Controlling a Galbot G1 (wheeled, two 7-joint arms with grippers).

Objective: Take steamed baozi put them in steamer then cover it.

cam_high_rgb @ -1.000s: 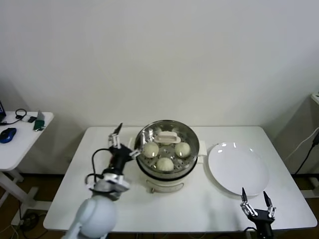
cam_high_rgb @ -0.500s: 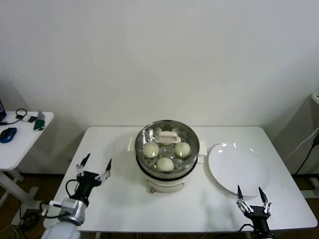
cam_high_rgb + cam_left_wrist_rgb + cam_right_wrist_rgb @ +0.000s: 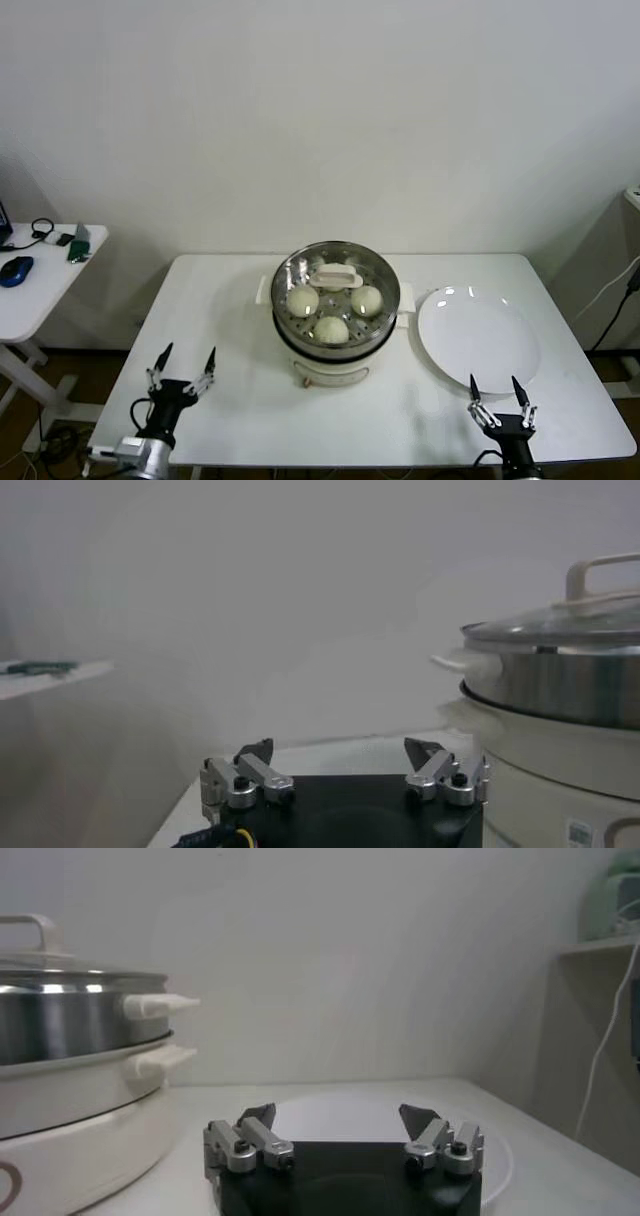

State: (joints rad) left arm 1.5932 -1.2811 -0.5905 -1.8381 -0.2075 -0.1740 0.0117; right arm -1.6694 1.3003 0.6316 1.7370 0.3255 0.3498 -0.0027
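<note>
Left gripper [image 3: 182, 363] dropped lower, released; right gripper [image 3: 496, 390] released beside plate [image 3: 478, 338]; cover [image 3: 336, 276] seated on steamer [image 3: 337, 345].

Light: even, bright, overhead.
Glare: highlights on plate [image 3: 478, 338] rim and lid [image 3: 336, 277].
Shadows: soft, faint.
Left wrist view: hazy.

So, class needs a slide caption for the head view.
Lid covers steamer of baozi; both grippers open, withdrawn.

no readable text, brand or nr anywhere. small label on the steamer [image 3: 560, 730] base, low on its side in left wrist view, too blurred to read.
</note>
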